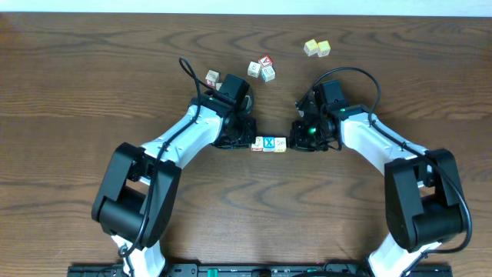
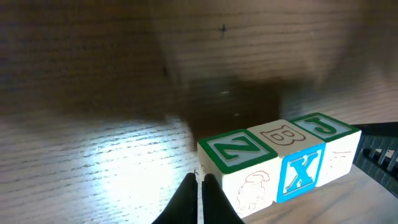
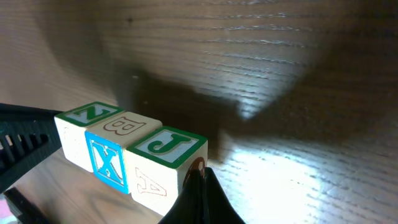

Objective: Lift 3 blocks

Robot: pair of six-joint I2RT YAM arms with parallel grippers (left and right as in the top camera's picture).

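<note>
Wood table point(image 1: 69, 85), dark grain, under everything. Two arms, white and black, reaching in from 7 and 5 o'clock toward centre.

Left gripper point(image 2: 200, 186): fingers pressed together, nothing between them, tips butted against the 9 o'clock end of the row. Right gripper point(image 3: 198, 180): same, fingers together, nothing between, tips against the 3 o'clock end. Row squeezed by the pair of arms, not by either set of jaws.

Three blocks point(image 1: 268, 144), touching in a straight line at table centre, blue X one in the middle, cream ones either side. Cannot tell from these views whether off the wood or resting on it.

Handling, as a judgement: small wooden cubes, light, stiff, no give, smooth printed faces, probably slippery against each other. Held only by end pressure. Likely to buckle at the middle on any loss of squeeze or uneven rise. Best contact at centre of each end face, pushing straight along the row, both sides level.

Counts:
- 2 arms
- 2 grippers
- 3 blocks in the row
- spare cubes: cluster point(image 1: 262, 68) of 3 at 12 o'clock of the row, pair point(image 1: 316, 48) at 1 o'clock, pair point(image 1: 212, 78) at 11 o'clock beside the left arm
- 10 cubes total
</note>
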